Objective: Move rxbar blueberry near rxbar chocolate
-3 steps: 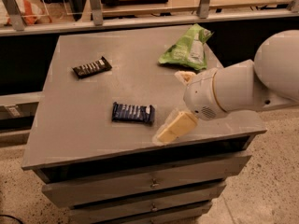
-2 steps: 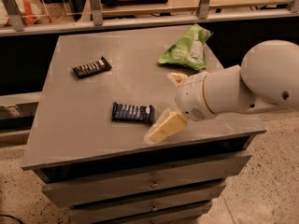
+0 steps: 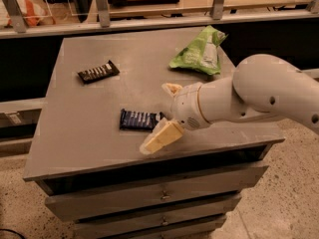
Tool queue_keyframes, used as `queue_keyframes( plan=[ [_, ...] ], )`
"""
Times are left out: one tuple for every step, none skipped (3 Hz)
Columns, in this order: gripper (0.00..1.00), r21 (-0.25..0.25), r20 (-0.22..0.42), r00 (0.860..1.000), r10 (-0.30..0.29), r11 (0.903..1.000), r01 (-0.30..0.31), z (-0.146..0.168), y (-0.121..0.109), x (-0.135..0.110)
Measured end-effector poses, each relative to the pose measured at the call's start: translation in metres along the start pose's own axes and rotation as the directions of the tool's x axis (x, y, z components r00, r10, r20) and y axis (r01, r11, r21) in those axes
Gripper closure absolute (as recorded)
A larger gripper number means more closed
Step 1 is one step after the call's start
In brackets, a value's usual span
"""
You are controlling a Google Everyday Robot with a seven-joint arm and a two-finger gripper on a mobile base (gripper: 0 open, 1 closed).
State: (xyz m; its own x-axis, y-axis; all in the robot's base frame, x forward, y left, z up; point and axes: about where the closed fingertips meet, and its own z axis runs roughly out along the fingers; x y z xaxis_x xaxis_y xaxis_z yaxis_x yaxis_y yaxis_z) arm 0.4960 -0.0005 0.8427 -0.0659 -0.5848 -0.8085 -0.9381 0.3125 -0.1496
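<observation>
The rxbar blueberry (image 3: 138, 119), a navy-blue bar with pale lettering, lies flat near the front middle of the grey cabinet top (image 3: 89, 133). The rxbar chocolate (image 3: 98, 71), a black-brown bar, lies at the back left, well apart from it. My gripper (image 3: 160, 117) is open at the blue bar's right end. One cream finger (image 3: 172, 88) is behind the bar and the other finger (image 3: 159, 136) is in front of it. Whether the fingers touch the bar does not show.
A green chip bag (image 3: 199, 54) lies at the back right of the top. My white arm (image 3: 259, 96) reaches in from the right over the front right corner. Drawers (image 3: 159, 195) are below the top. A railing and shelf (image 3: 149, 14) stand behind.
My gripper has moved left, from beside the blue bar to its right end. The bars and the bag have not moved.
</observation>
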Motion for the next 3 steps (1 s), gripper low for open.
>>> queue_keyframes(
  plan=[
    [0.00,-0.024,0.013,1.000,0.007,0.9997,-0.007,0.016,0.003,-0.002],
    [0.18,-0.040,0.009,0.999,0.041,0.9984,-0.040,0.026,0.003,-0.005],
    [0.41,-0.077,0.005,0.995,0.103,0.9918,-0.102,0.033,0.003,-0.007]
  ],
)
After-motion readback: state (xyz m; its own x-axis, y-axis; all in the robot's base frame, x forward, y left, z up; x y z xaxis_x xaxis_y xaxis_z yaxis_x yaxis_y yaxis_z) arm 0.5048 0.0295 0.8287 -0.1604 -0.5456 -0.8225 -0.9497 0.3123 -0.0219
